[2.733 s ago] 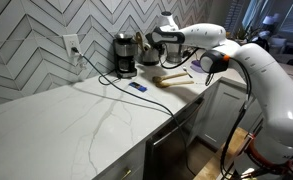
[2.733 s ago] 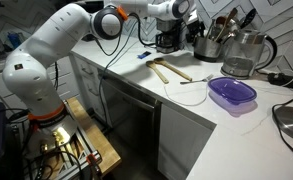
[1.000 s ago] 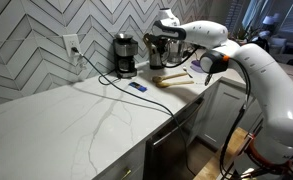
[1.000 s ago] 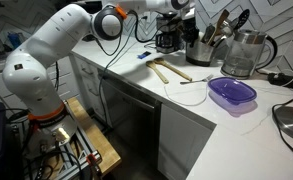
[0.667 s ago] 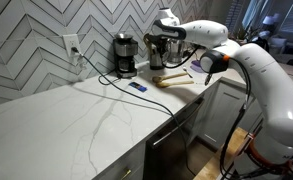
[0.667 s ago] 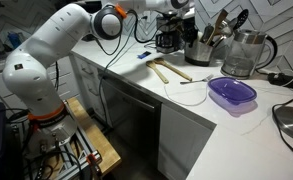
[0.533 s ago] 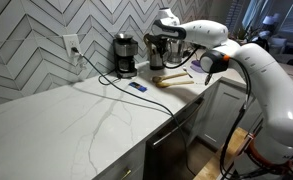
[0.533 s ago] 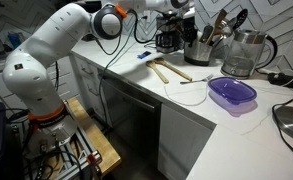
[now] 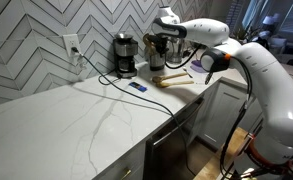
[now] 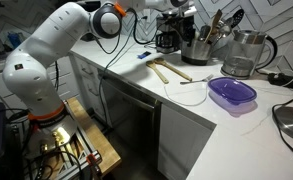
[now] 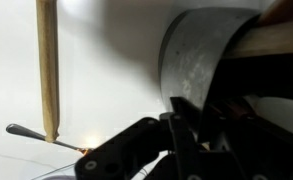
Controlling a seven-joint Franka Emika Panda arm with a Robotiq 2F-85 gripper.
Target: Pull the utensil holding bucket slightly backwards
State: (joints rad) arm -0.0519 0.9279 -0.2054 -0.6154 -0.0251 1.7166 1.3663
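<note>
The jaws are closing on the rim of the bucket, as far as the wrist view shows: the gripper (image 11: pixel 182 120) is sitting with one dark finger against the outside of the metal wall, the other being hidden, so this is being read as a grip rather than confirmed.

The counter (image 9: pixel 76 120) is carrying the work at its far end, along the back edge by the tiled wall. The arm (image 9: pixel 256 70) is reaching across to that end and has just been moving.

The bucket (image 10: pixel 200 52) is now standing slightly clear of the kettle (image 10: pixel 244 55), where some seconds ago the two were overlapping in an exterior view. It is sitting nearer the arm's base. Over the last second a further shift is showing.

The utensils (image 10: pixel 218 22) are staying upright inside. The wooden spoon (image 11: pixel 48 70) is lying apart, untouched.

Judgement: the small pull is looking essentially done. Letting go without tipping the bucket is what is remaining.
</note>
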